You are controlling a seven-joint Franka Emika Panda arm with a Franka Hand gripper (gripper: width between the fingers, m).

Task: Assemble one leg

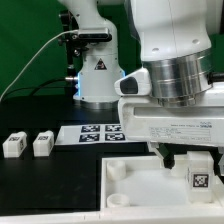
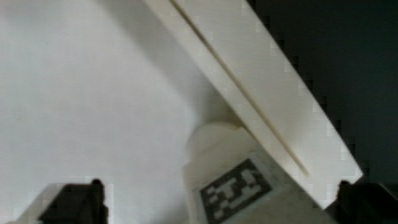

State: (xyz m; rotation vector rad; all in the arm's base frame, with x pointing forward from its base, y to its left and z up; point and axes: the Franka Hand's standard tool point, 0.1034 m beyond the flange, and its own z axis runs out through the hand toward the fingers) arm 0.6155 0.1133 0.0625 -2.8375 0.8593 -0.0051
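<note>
White, rigid, light plastic, the leg (image 2: pixel 235 180) stands on the panel (image 1: pixel 130 185) near the worktop's front edge, between the released gripper (image 1: pixel 190 160) fingers; grip its flat sides.

The marker board (image 1: pixel 100 132) lies flat on the black table (image 1: pixel 30 115) — beyond the gripper, just past the big white square panel (image 1: pixel 140 185) beneath it.
</note>
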